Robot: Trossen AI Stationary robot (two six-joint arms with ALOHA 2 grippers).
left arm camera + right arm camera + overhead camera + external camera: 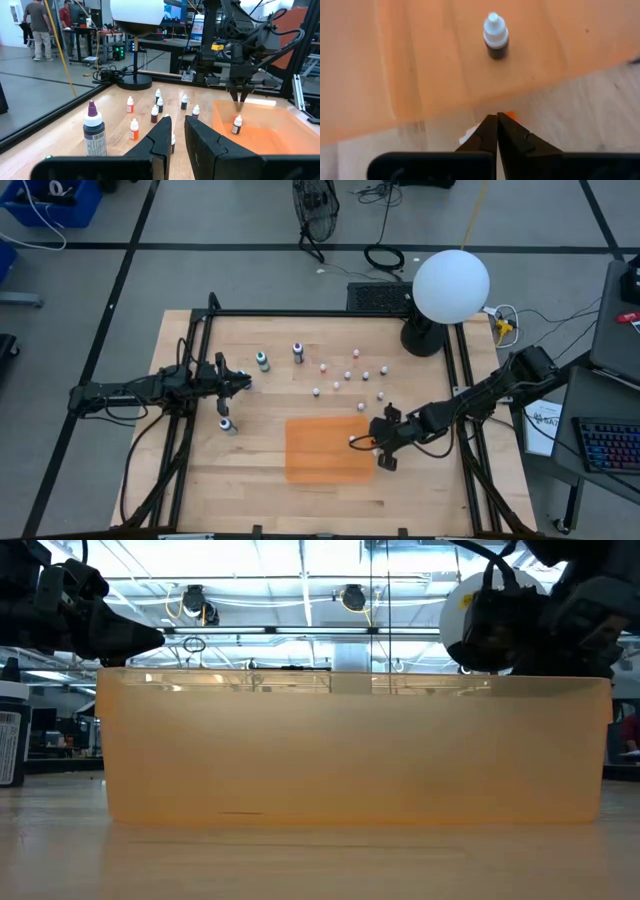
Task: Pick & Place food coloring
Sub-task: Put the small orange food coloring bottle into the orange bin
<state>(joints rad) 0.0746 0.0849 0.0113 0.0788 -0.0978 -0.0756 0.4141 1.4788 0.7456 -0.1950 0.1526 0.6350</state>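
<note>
I judge the food coloring bottle (495, 37), upright in the orange tray (310, 465), light and tippy; grasp its body. Right gripper (496, 131) closed, empty; left gripper (177, 134) partly open.

Robotics lab or open workshop floor. Showing it:
- wooden tabletop (250, 470) sitting inside a black metal frame (330, 313), two arms bolted at its sides;
- grey concrete floor (200, 270) marked with dark tape lines, loose cables (385, 255) trailing across it;
- globe lamp (450, 285) standing at the tabletop's far edge;
- keyboard (610, 445) and papers (545, 425) lying on a side desk;
- blue bin (55, 200) holding cords;
- ceiling strip lights (300, 585) running overhead;
- people (37, 22) standing at distant workbenches with monitors (172, 12).
</note>
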